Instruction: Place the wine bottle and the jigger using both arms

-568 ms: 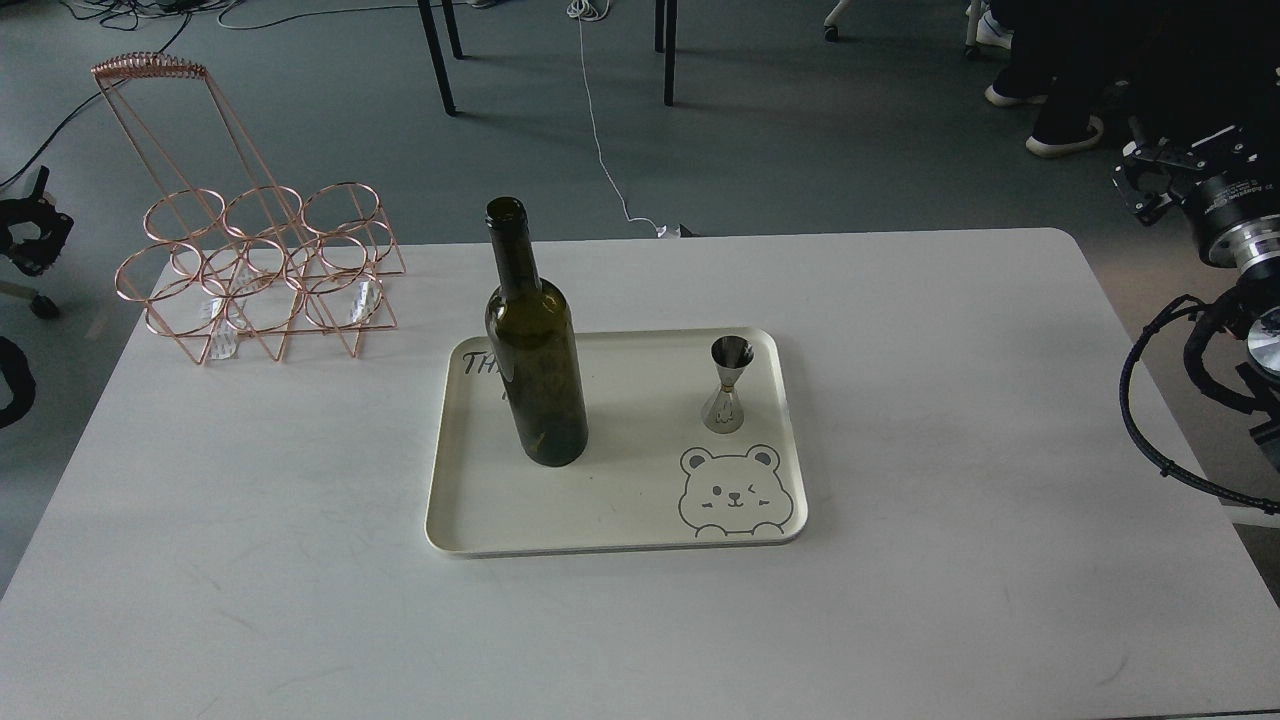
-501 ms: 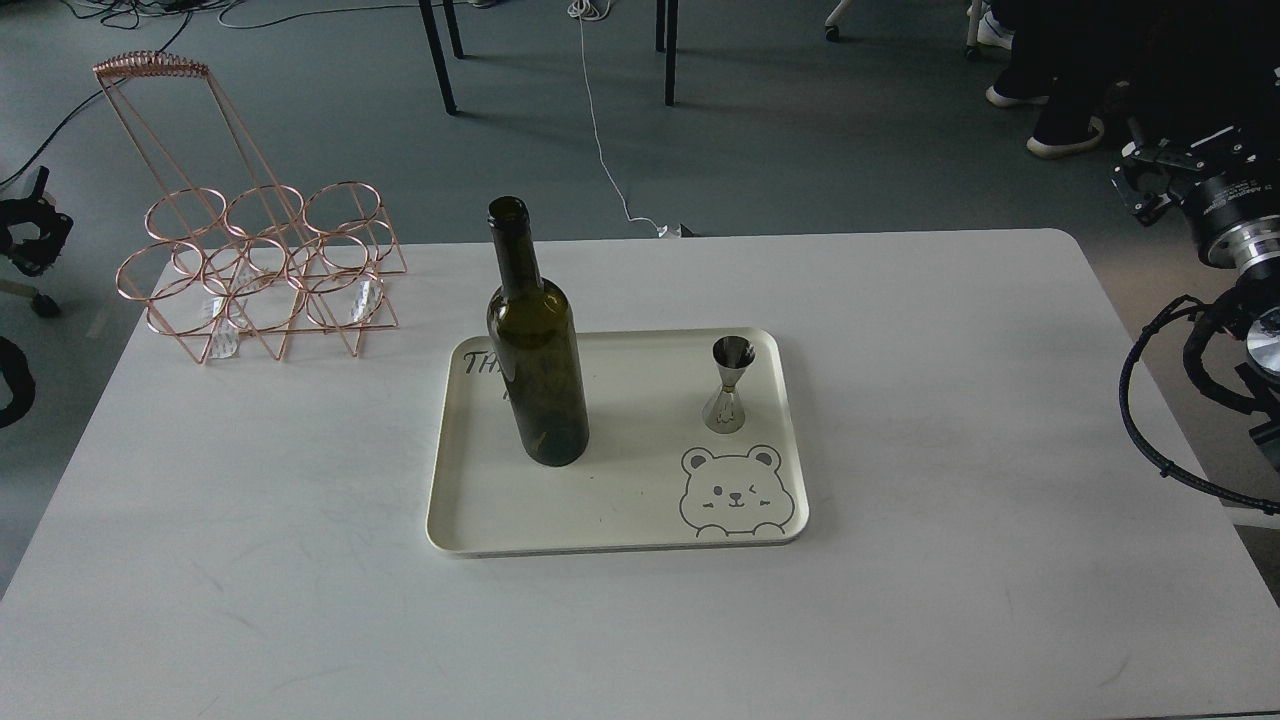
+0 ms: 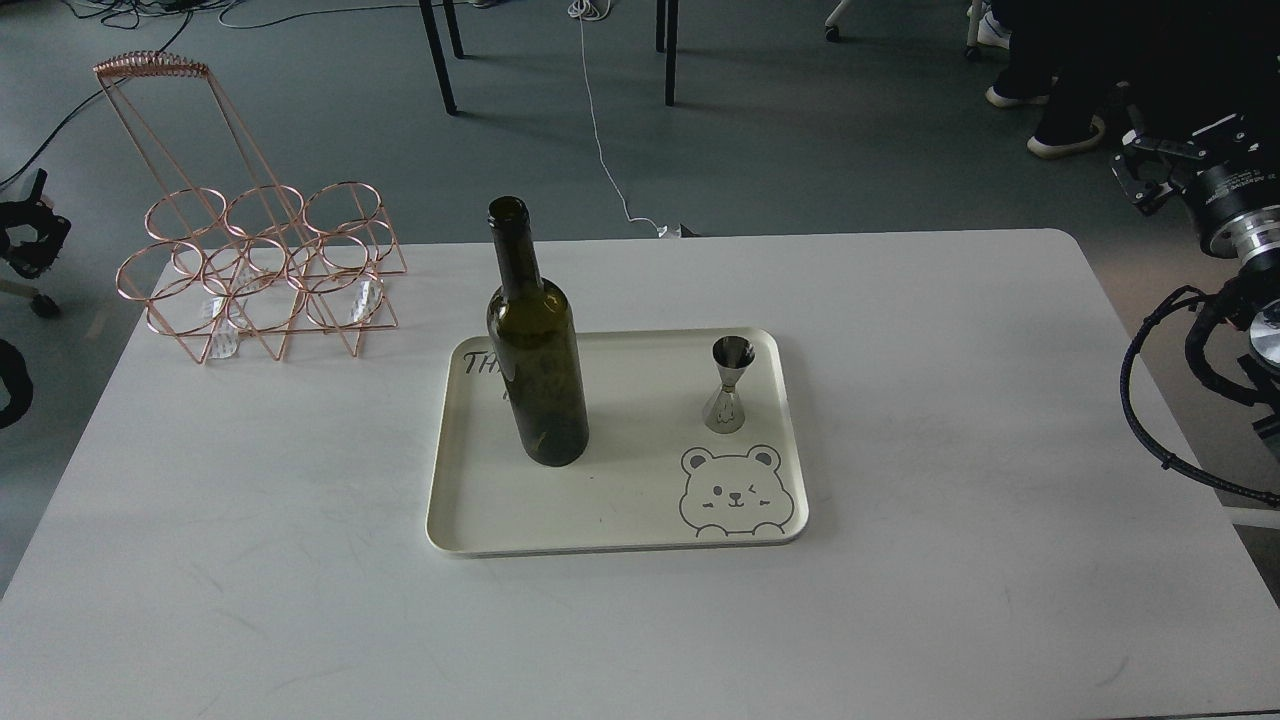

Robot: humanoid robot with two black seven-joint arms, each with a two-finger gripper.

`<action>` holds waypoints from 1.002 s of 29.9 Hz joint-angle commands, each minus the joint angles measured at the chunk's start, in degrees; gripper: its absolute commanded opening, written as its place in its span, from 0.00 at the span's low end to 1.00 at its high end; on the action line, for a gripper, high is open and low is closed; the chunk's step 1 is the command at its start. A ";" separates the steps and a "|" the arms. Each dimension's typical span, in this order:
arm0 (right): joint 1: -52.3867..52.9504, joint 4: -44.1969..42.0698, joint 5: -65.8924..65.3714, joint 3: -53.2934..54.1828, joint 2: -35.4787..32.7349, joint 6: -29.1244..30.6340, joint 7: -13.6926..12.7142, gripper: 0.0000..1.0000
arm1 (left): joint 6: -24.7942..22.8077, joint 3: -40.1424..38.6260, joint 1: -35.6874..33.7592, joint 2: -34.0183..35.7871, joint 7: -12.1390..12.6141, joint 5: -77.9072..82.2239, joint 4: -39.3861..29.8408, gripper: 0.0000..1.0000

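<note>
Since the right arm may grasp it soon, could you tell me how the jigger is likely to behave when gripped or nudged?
The jigger looks like polished metal, so it is probably rigid but slippery. Its narrow waist above a small base suggests a sideways nudge could tip it, and on its side it might roll on the tray. It looks small enough to be light.
</note>
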 commanded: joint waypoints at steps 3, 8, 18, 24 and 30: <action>0.13 12.69 -4.35 -2.60 -8.49 0.00 0.02 0.99 | 0.00 0.43 -1.16 0.11 0.58 0.21 0.01 0.99; -0.13 22.89 -23.49 -3.40 -13.24 0.00 0.10 0.99 | 0.00 0.26 -1.25 0.20 0.41 0.21 -0.08 0.99; -4.96 44.43 -54.70 -3.66 -17.90 0.00 1.24 0.99 | 0.00 0.96 -1.25 0.20 0.41 0.30 -0.08 0.99; -10.06 50.32 -82.89 -5.67 -16.33 -1.53 4.67 0.99 | 0.00 0.96 -1.16 0.46 0.50 0.39 -0.08 0.99; -10.59 50.69 -112.26 -15.08 -12.20 -14.88 10.20 0.99 | 0.00 0.96 -1.07 0.38 0.58 0.48 -0.08 0.99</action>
